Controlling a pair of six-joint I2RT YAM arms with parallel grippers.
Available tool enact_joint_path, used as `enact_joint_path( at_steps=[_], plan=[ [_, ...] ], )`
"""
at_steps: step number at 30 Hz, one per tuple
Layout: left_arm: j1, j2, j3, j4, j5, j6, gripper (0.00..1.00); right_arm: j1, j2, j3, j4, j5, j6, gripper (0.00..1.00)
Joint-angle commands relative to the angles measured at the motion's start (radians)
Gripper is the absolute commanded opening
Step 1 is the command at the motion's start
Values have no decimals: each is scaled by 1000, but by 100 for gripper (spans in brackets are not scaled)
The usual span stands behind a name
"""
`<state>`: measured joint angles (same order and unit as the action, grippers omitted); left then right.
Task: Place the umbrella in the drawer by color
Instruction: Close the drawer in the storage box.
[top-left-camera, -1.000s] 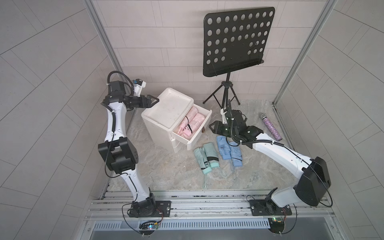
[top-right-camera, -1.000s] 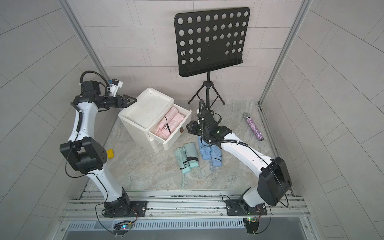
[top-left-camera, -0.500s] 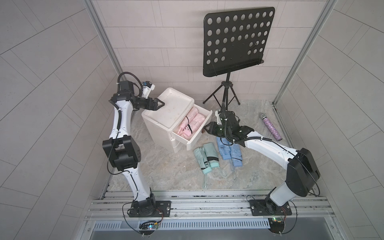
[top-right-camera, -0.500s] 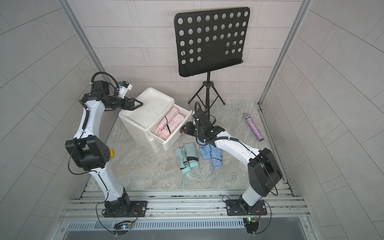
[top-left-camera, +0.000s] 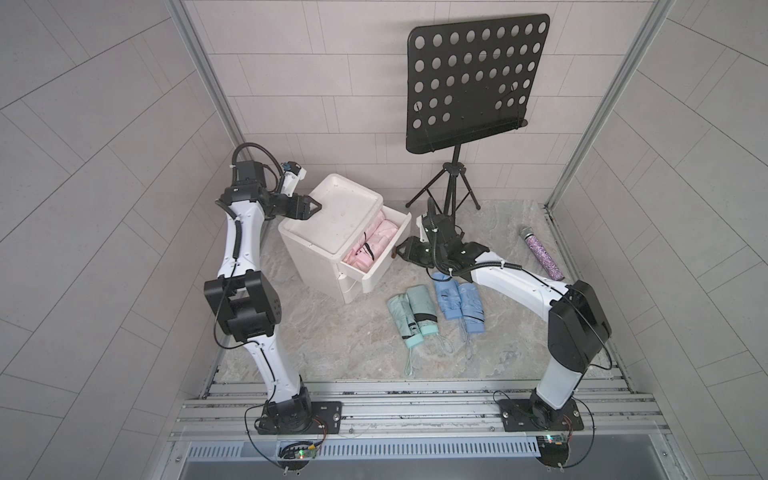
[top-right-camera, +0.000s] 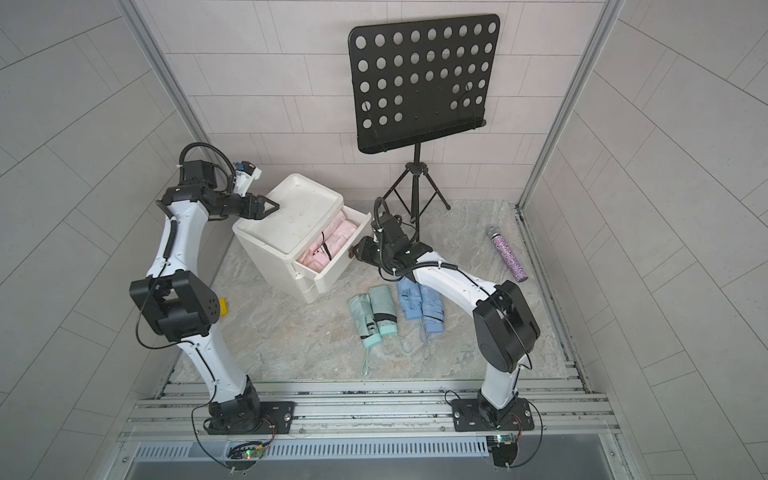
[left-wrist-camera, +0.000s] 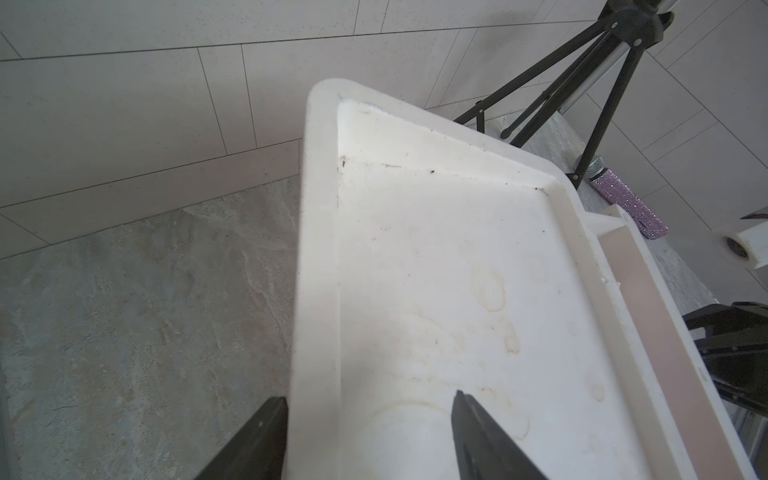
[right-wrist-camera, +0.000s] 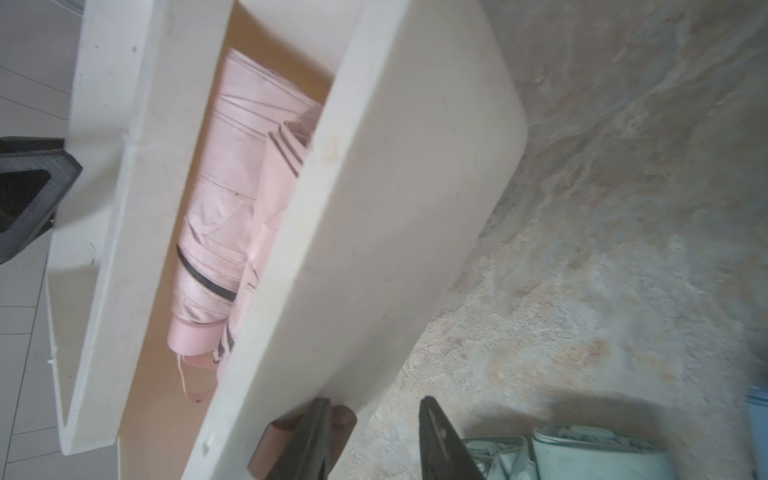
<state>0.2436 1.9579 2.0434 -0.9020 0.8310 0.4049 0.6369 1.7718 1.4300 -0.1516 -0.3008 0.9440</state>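
A white drawer cabinet (top-left-camera: 345, 208) stands at the back left with its top drawer (top-left-camera: 386, 262) pulled out. Pink umbrellas (top-left-camera: 372, 245) lie folded inside it, also seen in the right wrist view (right-wrist-camera: 232, 216). Two green umbrellas (top-left-camera: 411, 311) and two blue umbrellas (top-left-camera: 459, 301) lie on the floor in front. My left gripper (top-left-camera: 318, 204) is open, its jaws straddling the cabinet top's left rim (left-wrist-camera: 316, 291). My right gripper (top-left-camera: 400, 251) is open at the drawer front, one finger lying against the brown handle (right-wrist-camera: 347, 415).
A black music stand (top-left-camera: 469, 79) on a tripod (top-left-camera: 453, 187) rises behind the right arm. A glittery purple microphone (top-left-camera: 542, 257) lies by the right wall. A small yellow object (top-right-camera: 223, 306) sits behind the left arm. Walls close in on three sides.
The left gripper has shifted slightly right at the cabinet's rim. The right gripper has moved left to the drawer front and closed slightly.
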Motion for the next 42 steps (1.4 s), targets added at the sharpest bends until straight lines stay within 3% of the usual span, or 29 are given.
enact_joint_path(
  at_steps=[1, 22, 33, 42],
  plan=[
    [-39, 7, -30, -86, 88, 40, 64, 33, 26, 61, 74, -47, 12, 38],
    [-66, -7, -58, -101, 70, 49, 64, 43, 294, 309, 188, -146, 144, 41],
    [-21, -36, -72, -34, 78, -34, 70, 6, 105, -31, 339, -141, 161, 57],
    [-18, -33, -78, -34, 75, -32, 64, -16, 174, -149, 620, -233, 290, 51]
  ],
)
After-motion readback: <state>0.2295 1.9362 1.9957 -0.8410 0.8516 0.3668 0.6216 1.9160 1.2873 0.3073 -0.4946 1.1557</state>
